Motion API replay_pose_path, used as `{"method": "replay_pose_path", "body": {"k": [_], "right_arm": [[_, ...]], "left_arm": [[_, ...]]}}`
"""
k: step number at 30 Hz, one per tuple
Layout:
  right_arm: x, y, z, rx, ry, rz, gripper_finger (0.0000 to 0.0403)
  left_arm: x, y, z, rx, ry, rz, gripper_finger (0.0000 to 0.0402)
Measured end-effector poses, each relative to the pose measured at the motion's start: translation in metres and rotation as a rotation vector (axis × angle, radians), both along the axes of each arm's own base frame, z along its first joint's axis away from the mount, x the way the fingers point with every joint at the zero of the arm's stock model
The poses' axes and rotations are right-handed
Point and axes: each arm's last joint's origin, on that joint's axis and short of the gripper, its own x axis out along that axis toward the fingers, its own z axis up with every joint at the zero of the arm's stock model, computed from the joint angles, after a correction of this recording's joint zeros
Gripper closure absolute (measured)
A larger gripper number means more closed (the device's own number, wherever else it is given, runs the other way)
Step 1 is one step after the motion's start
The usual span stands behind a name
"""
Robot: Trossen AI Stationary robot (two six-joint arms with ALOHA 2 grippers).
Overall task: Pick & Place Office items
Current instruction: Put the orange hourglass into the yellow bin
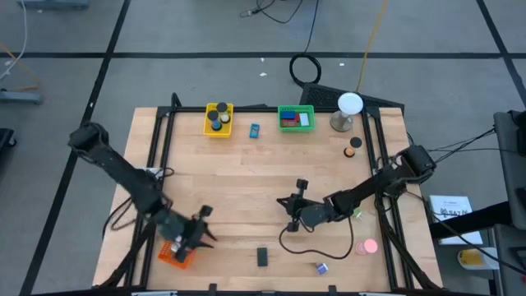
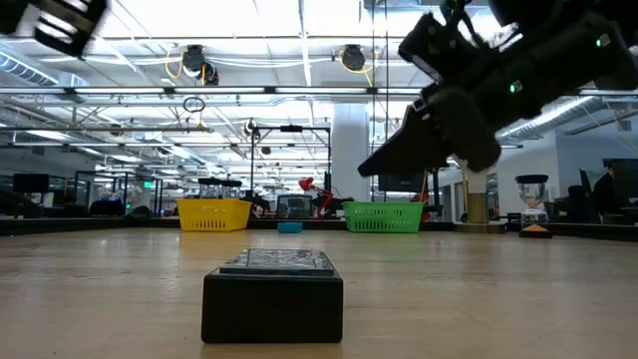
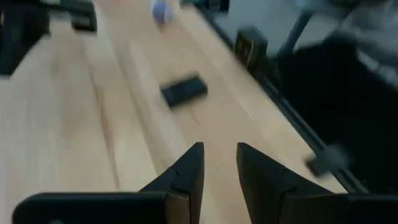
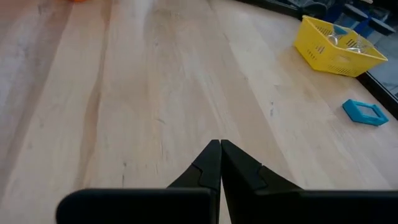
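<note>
My left gripper (image 1: 204, 230) (image 3: 219, 149) hovers over the table's near left, beside the orange basket (image 1: 176, 253). Its fingers stand a little apart with nothing between them. It points along the near edge toward the black block (image 1: 262, 256) (image 3: 183, 90), which lies flat on the wood. My right gripper (image 1: 297, 196) (image 4: 219, 144) hangs shut and empty above the middle of the table. A small blue-purple piece (image 1: 320, 268) and a pink round piece (image 1: 368, 246) lie at the near right. A cyan clip (image 1: 255, 130) (image 4: 365, 112) lies between the far baskets.
The yellow basket (image 1: 219, 119) with dark discs and the green basket (image 1: 296, 117) with red and blue pieces stand at the far edge. A white ball on a stand (image 1: 349, 107) is at the far right, with a black disc and an orange piece (image 1: 353, 146) near it. A black cable loops under my right arm.
</note>
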Motion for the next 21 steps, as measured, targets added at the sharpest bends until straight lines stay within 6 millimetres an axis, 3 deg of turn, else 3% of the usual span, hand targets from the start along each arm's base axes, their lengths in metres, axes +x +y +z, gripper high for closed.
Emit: {"method": "replay_pose_path", "body": {"k": [6, 10, 16, 21], "right_arm": [[-0.013, -0.009, 0.027, 0.095, -0.013, -0.068, 0.0399], [-0.034, -0.034, 0.050, 0.230, 0.023, -0.234, 0.0399], [-0.078, -0.082, 0.077, 0.400, 0.086, -0.531, 0.0394], [-0.116, -0.120, 0.096, 0.500, 0.119, -0.717, 0.0363]], "left_arm": [[0.020, 0.054, -0.025, -0.019, -0.312, 0.107, 0.0305], [0.028, 0.089, -0.030, 0.013, -0.402, 0.236, 0.0305], [0.031, 0.116, -0.041, 0.061, -0.440, 0.288, 0.0305], [0.036, 0.129, -0.050, 0.019, -0.451, 0.271, 0.0305]]}}
